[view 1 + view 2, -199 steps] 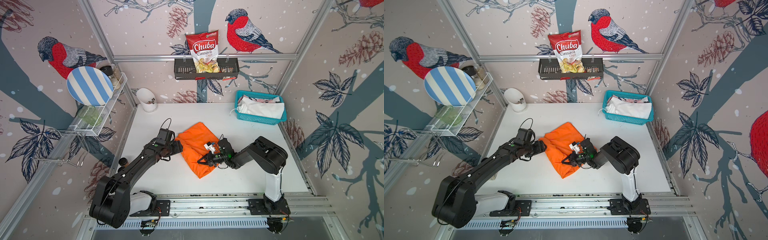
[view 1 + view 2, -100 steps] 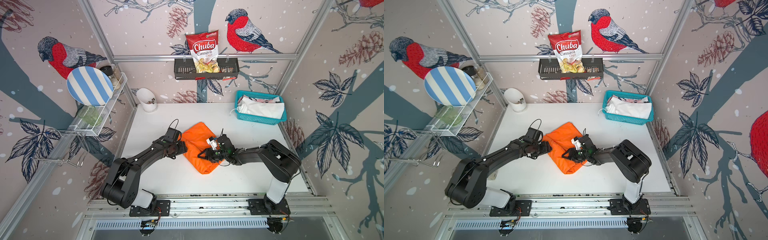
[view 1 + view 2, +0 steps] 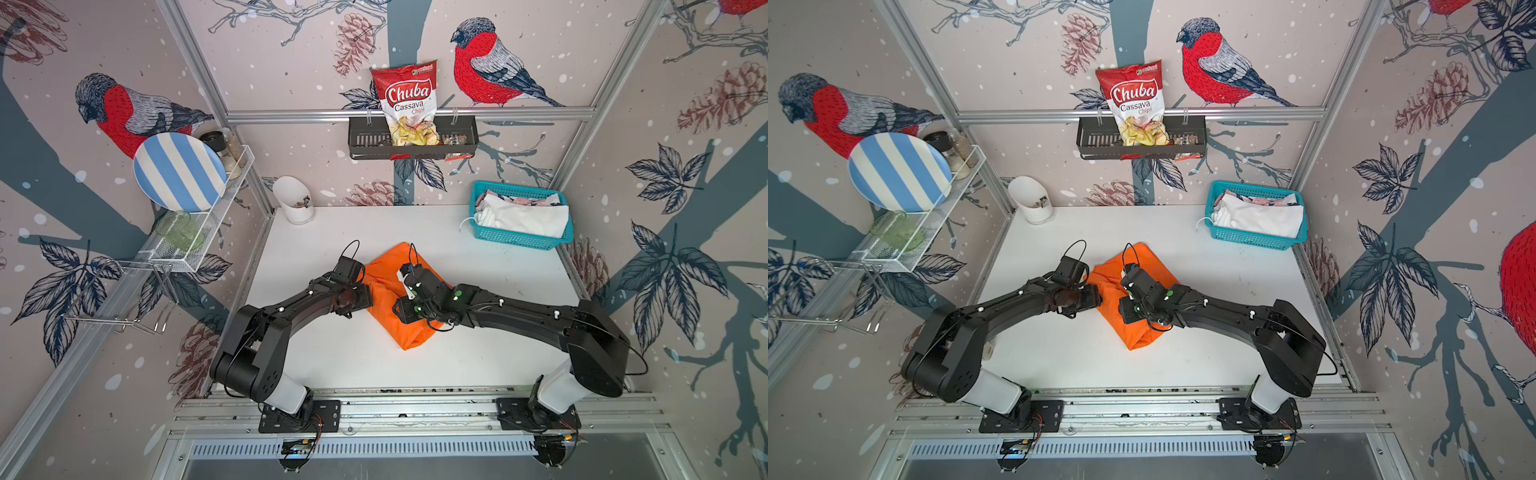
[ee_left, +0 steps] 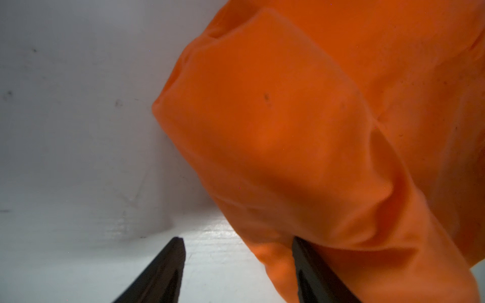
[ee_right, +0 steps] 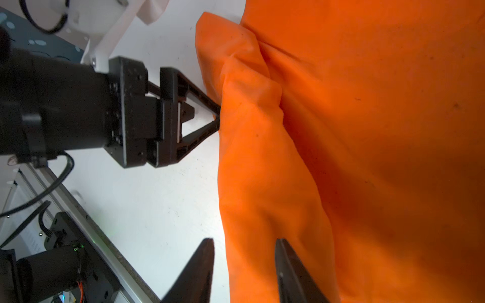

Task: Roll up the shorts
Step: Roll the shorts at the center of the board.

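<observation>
The orange shorts point(image 3: 405, 336) point(image 3: 1133, 336) lie crumpled and partly folded mid-table, with a raised fold along their left edge point(image 5: 249, 147). My left gripper point(image 3: 370, 297) point(image 4: 236, 244) is open at that left edge. One of its fingers point(image 4: 301, 257) touches the cloth and the other is over bare table. My right gripper point(image 3: 398, 311) point(image 5: 244, 241) hovers over the shorts, open, straddling the fold's edge without pinching it. White shorts point(image 3: 523, 216) and pink printed shorts point(image 3: 536, 200) lie in the teal basket point(image 3: 515, 241).
A white cup point(image 3: 293, 203) stands at the back left corner. On the left wall is a wire shelf with a striped plate point(image 3: 178, 172). A black rack with a chips bag point(image 3: 409, 106) hangs on the back wall. Metal rails point(image 3: 415, 399) run along the front edge.
The shorts have kept nearly the same shape and width. My right gripper let go of the cloth and moved back over it. My left gripper moved down at the cloth's edge.
</observation>
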`<move>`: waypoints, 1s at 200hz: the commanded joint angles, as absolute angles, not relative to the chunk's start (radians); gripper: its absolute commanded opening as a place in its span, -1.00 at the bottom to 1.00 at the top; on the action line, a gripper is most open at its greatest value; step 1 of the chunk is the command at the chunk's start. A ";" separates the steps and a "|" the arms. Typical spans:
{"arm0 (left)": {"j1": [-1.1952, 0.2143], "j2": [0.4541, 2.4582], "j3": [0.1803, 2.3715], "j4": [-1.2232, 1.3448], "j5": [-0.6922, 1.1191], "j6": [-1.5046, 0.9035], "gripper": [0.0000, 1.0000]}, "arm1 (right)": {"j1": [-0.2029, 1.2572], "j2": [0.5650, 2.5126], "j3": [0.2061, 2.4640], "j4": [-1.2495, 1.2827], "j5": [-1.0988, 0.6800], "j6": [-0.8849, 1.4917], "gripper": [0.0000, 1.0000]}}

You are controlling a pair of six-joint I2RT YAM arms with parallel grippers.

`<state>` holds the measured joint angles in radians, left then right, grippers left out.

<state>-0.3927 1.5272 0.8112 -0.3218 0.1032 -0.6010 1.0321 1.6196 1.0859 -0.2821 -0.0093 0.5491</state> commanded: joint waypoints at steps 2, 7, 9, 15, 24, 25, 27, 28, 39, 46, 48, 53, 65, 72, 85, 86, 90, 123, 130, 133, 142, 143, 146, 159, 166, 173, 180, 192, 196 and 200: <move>-0.390 1.522 0.812 -0.316 0.103 -0.589 0.35 | 1.034 1.656 1.060 -0.331 0.049 0.532 -0.54; -0.390 1.522 0.814 -0.318 0.103 -0.588 0.35 | 1.033 1.669 1.045 -0.318 0.050 0.533 -0.62; -0.390 1.520 0.815 -0.320 0.104 -0.588 0.35 | 1.031 1.672 1.037 -0.312 0.050 0.534 -0.63; -0.390 1.515 0.817 -0.323 0.104 -0.588 0.35 | 1.027 1.683 1.016 -0.284 0.046 0.535 -0.66; -0.390 1.504 0.822 -0.332 0.106 -0.587 0.35 | 1.015 1.702 0.983 -0.237 0.025 0.538 -0.70; -0.390 1.502 0.823 -0.333 0.106 -0.587 0.35 | 1.014 1.703 0.979 -0.231 0.022 0.537 -0.70; -0.390 1.499 0.825 -0.335 0.107 -0.587 0.35 | 1.010 1.707 0.972 -0.220 0.017 0.538 -0.71; -0.390 1.496 0.825 -0.336 0.107 -0.587 0.35 | 1.009 1.710 0.968 -0.215 0.014 0.538 -0.72; -0.392 1.472 0.834 -0.349 0.110 -0.589 0.35 | 0.993 1.737 0.937 -0.156 -0.018 0.539 -0.75; -0.392 1.456 0.843 -0.358 0.114 -0.592 0.35 | 0.987 1.754 0.924 -0.130 -0.030 0.538 -0.77; -0.393 1.450 0.846 -0.360 0.116 -0.592 0.35 | 0.987 1.759 0.922 -0.125 -0.032 0.538 -0.77; -0.396 1.437 0.851 -0.366 0.120 -0.596 0.35 | 0.988 1.770 0.919 -0.115 -0.032 0.536 -0.78; -0.411 1.410 0.864 -0.371 0.128 -0.606 0.35 | 0.993 1.782 0.917 -0.106 -0.036 0.529 -0.79; -0.424 1.404 0.874 -0.373 0.129 -0.610 0.35 | 0.996 1.781 0.916 -0.106 -0.033 0.528 -0.79; -0.449 1.413 0.898 -0.376 0.136 -0.619 0.35 | 1.000 1.770 0.910 -0.105 -0.031 0.528 -0.79; -0.450 1.414 0.900 -0.376 0.136 -0.620 0.35 | 1.001 1.770 0.910 -0.106 -0.031 0.528 -0.79; -0.458 1.422 0.908 -0.377 0.136 -0.620 0.35 | 1.001 1.762 0.908 -0.105 -0.029 0.529 -0.78; -0.497 1.508 0.977 -0.367 0.134 -0.618 0.35 | 1.006 1.692 0.900 -0.116 0.006 0.534 -0.69; -0.500 1.526 0.991 -0.367 0.127 -0.612 0.35 | 1.008 1.677 0.902 -0.119 0.011 0.533 -0.68; -0.500 1.532 0.992 -0.367 0.124 -0.610 0.35 | 1.009 1.671 0.904 -0.123 0.012 0.533 -0.68; -0.499 1.552 1.014 -0.368 0.108 -0.601 0.35 | 1.012 1.652 0.909 -0.135 0.021 0.531 -0.68; -0.500 1.554 1.020 -0.369 0.104 -0.599 0.35 | 1.013 1.650 0.910 -0.136 0.023 0.532 -0.68; -0.499 1.561 1.029 -0.371 0.094 -0.595 0.35 | 1.015 1.644 0.912 -0.139 0.028 0.531 -0.67; -0.499 1.602 1.059 -0.393 0.027 -0.575 0.35 | 1.028 1.613 0.924 -0.157 0.049 0.522 -0.65; -0.492 1.632 1.073 -0.408 0.000 -0.564 0.35 | 1.040 1.602 0.934 -0.171 0.066 0.511 -0.61; -0.484 1.657 1.081 -0.415 -0.014 -0.553 0.35 | 1.057 1.593 0.951 -0.190 0.093 0.497 -0.54; -0.473 1.680 1.079 -0.414 -0.024 -0.549 0.35 | 1.078 1.591 0.973 -0.217 0.125 0.482 -0.46; -0.451 1.707 1.062 -0.400 -0.025 -0.542 0.33 | 1.121 1.599 1.016 -0.263 0.185 0.453 -0.30; -0.443 1.713 1.054 -0.391 -0.018 -0.541 0.34 | 1.138 1.606 1.032 -0.279 0.206 0.446 -0.25; -0.436 1.717 1.045 -0.381 -0.008 -0.540 0.33 | 1.154 1.613 1.049 -0.297 0.228 0.437 -0.20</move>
